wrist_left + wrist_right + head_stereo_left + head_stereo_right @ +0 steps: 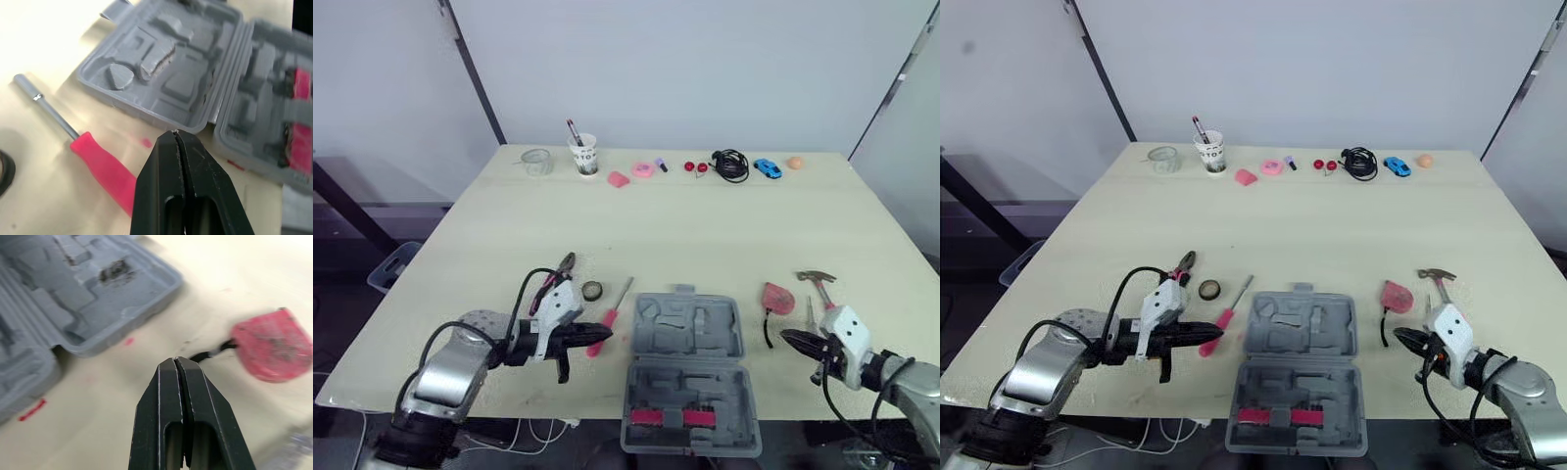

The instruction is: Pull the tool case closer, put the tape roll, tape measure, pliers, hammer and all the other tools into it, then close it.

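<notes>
The grey tool case (690, 328) lies open at the table's near edge, its moulded halves holding no tools except pink strips in the near half. My left gripper (603, 334) is shut and empty, its tip just left of the case and over the pink handle of a screwdriver (98, 161). Beyond the left gripper lie a tape roll (592, 290) and pliers (558, 272). My right gripper (175, 360) is shut and empty to the right of the case, just short of the pink tape measure (274, 345). A hammer (818, 282) lies beyond the right gripper.
Along the table's far edge stand a clear cup (537, 162), a paper cup with pens (584, 154), small pink items, a black cable (732, 164), a blue toy car (767, 167) and an orange ball (795, 163). Bare tabletop spreads across the middle.
</notes>
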{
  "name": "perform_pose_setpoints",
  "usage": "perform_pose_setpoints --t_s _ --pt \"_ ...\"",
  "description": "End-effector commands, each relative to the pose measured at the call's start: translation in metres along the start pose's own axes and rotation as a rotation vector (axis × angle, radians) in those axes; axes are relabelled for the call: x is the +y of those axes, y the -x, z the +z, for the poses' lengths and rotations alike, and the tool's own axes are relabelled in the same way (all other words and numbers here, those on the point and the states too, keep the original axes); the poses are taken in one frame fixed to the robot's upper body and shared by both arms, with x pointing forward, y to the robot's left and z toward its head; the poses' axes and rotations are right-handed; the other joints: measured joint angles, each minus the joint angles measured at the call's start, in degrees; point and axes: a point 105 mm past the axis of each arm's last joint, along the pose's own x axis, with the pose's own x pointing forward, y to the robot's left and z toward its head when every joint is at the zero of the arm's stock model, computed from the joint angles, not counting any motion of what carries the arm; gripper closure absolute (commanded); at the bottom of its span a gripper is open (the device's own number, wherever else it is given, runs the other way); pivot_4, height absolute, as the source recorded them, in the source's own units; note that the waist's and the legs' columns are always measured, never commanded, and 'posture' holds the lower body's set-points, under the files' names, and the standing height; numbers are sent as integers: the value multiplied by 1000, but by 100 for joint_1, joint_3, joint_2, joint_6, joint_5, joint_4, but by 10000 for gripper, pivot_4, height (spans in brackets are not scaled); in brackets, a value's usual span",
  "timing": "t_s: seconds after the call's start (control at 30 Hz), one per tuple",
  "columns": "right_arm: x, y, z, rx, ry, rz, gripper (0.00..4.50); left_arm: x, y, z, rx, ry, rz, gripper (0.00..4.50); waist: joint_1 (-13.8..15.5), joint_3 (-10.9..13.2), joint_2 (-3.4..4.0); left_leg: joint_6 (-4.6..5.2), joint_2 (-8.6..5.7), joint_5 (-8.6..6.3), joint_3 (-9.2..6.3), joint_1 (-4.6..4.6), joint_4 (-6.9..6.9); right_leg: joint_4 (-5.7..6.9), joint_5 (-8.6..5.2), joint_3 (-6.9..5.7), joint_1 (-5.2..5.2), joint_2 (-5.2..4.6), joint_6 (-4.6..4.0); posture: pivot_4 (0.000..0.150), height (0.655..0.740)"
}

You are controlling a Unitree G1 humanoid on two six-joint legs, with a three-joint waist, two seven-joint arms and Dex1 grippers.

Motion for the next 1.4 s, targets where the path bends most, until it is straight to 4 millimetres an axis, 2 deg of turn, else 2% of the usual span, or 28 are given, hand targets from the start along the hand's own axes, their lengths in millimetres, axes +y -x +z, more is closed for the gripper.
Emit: perform_pose_setpoints --t_s 0.03,0.13,0.17,0.2,0.23,0.33,0.37,0.43,0.47,0.5,0.53,0.7,0.87,1.0,1.17,1.3,1.4 --pt "-19 21 15 -134 -20 -135 45000 2 24 15 -146 -33 119 44671 -5 0 1 0 2 0 0 1 0 0 0 1 0 0 0 1500 7400" --pt "-27 51 8 -180 -64 -251 38195 9 58 -9 -158 44 279 45000 -14 0 2 -1 10 -1 7 4 -5 -2 0 4 0 -1 0 1500 7400" --pt "-27 59 3 -174 -70 -268 33380 11 66 -17 -146 65 323 40803 -12 0 2 -1 9 -1 6 4 -7 -3 0 3 0 -1 0 1500 7400" --pt "-27 65 -1 -169 -79 -281 31967 11 71 -23 -135 81 347 39749 -3 1 2 -1 10 -1 5 4 -10 -6 0 3 0 -1 -1 1500 7400" --pt "-27 70 -4 -166 -92 -295 27978 12 76 -28 -137 101 372 37830 2 1 2 -1 10 -1 4 4 -12 -8 -1 0 0 -1 -2 1500 7400" --pt "-29 87 -15 -161 -127 -338 14784 15 90 -46 -123 153 438 25653 3 1 2 -1 21 -1 7 8 -6 -9 -1 1 1 -5 -4 1500 7400" --pt "-29 91 -17 -161 -133 -345 9067 15 93 -51 -115 162 451 19442 0 1 2 -1 24 -1 11 13 -5 -9 -1 3 2 -9 -3 1500 7400" --pt "-30 99 -21 -169 -153 -364 1528 18 100 -61 -109 185 494 12323 -7 1 1 -1 24 -1 15 18 -5 -9 -1 3 1 -12 -4 1500 7400" --pt "-30 105 -24 -178 -168 -378 0 19 107 -70 -97 199 528 7224 -8 1 1 -2 25 -1 16 18 -7 -9 -1 3 0 -14 -4 1500 7400" --pt "-31 111 -29 -171 -183 -391 0 19 113 -78 -90 220 555 2648 -9 1 1 -2 25 -1 16 18 -7 -9 -1 3 0 -14 -4 1500 7400" --pt "-30 116 -34 -161 -191 -394 0 18 118 -85 -85 235 573 602 -13 1 1 -2 26 -1 16 16 -8 -9 -1 3 1 -14 -4 1500 7400" --pt "-29 129 -46 -150 -223 -413 0 9 122 -95 -77 238 576 602 -15 1 0 -2 30 -2 19 15 -15 -15 -1 3 -1 -23 -5 1500 7400" --pt "-22 144 -68 -99 -275 -408 0 2 129 -98 -94 238 597 602 -5 -1 -1 -4 32 -3 17 16 -18 -20 -1 -4 -2 -71 -6 1500 7400" --pt "-22 147 -70 -104 -280 -400 0 1 132 -100 -87 229 603 602 -10 0 3 -5 31 -4 17 15 -24 -22 -2 -6 -4 -83 -8 1500 7400" --pt "-20 124 -33 -193 -215 -292 0 -1 118 -86 34 95 432 602 -20 -1 11 -26 32 -16 19 15 -26 -20 2 -38 -9 -126 -13 1500 7400" --pt "-15 99 -2 -240 -153 -196 0 19 113 -55 53 -8 389 602 6 -3 9 -22 32 -14 17 10 -26 -22 2 -51 -11 -128 -14 1500 7400" --pt "-4 73 25 -280 -113 -74 0 35 106 -36 192 -164 295 602 20 3 15 -5 31 -4 12 5 -26 -22 3 -89 -12 -127 -15 1500 7400"
